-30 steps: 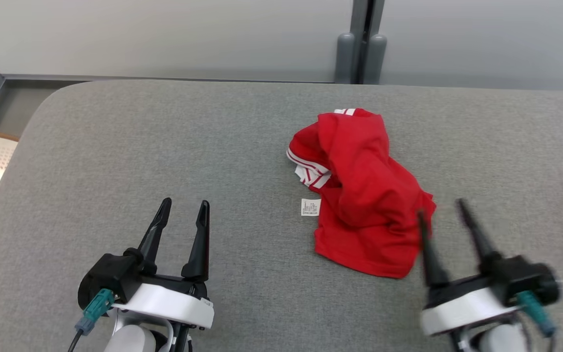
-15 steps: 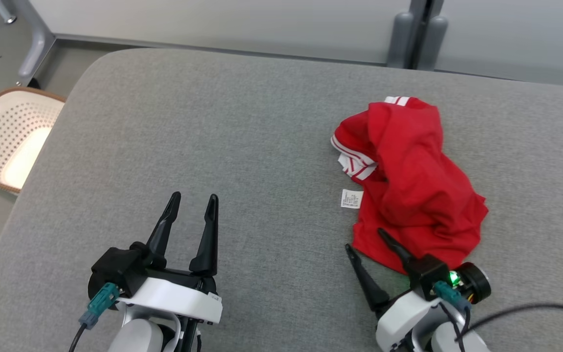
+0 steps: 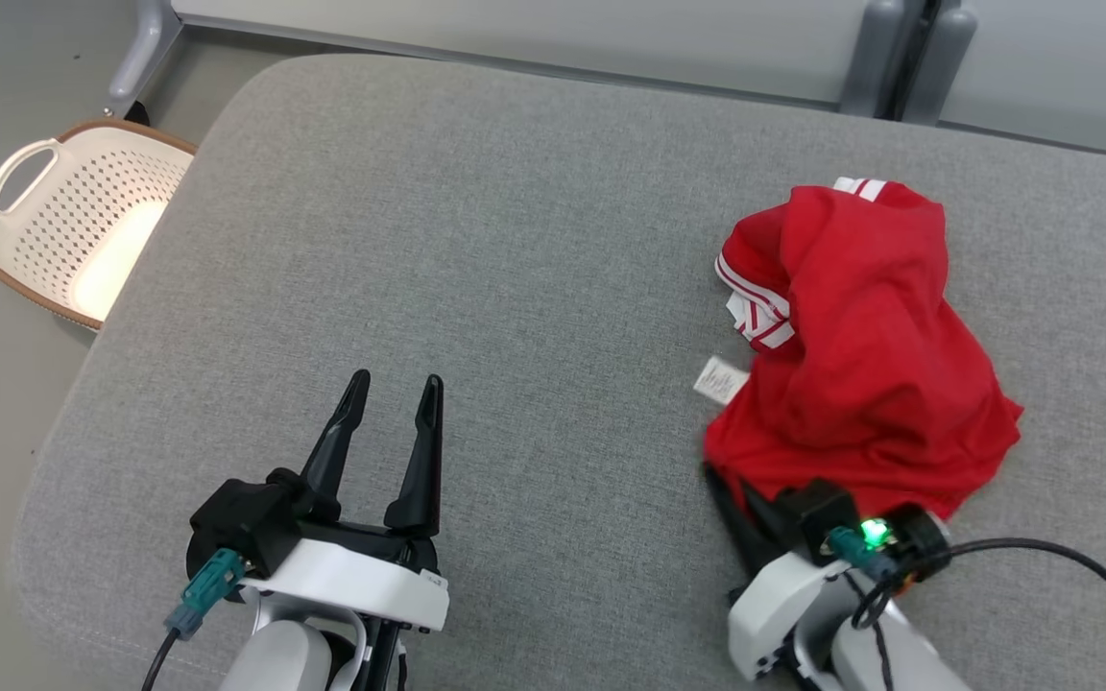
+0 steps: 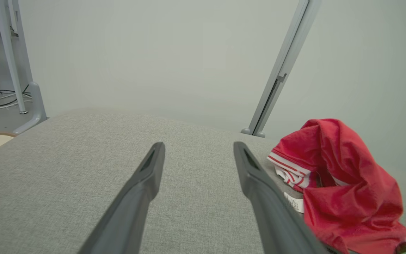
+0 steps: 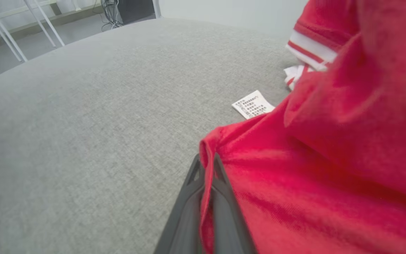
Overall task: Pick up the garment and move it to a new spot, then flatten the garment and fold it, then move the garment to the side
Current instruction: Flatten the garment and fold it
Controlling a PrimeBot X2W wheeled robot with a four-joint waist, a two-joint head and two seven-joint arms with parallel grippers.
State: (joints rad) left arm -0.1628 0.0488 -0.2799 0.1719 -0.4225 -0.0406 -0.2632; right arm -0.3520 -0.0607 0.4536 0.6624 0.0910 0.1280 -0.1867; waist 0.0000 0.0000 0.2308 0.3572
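Observation:
The garment (image 3: 860,355) is a crumpled red shirt with white-striped trim, heaped on the right half of the grey padded table (image 3: 476,240). A white care label (image 3: 718,379) sticks out on its left side. My right gripper (image 3: 728,485) sits at the heap's near-left corner, shut on the garment's edge (image 5: 207,155), which runs between the two dark fingers. My left gripper (image 3: 393,398) hovers open over bare table near the front, well left of the garment (image 4: 340,183); nothing lies between its fingers (image 4: 150,176).
A cream perforated laundry basket (image 3: 73,230) stands on the floor off the table's left edge. A grey post (image 3: 908,48) rises behind the far edge. A black cable (image 3: 1071,576) loops from my right wrist.
My right gripper came in to the garment's near-left corner and shut on its edge. The head camera swung left, shifting the whole scene right. The left gripper stayed open.

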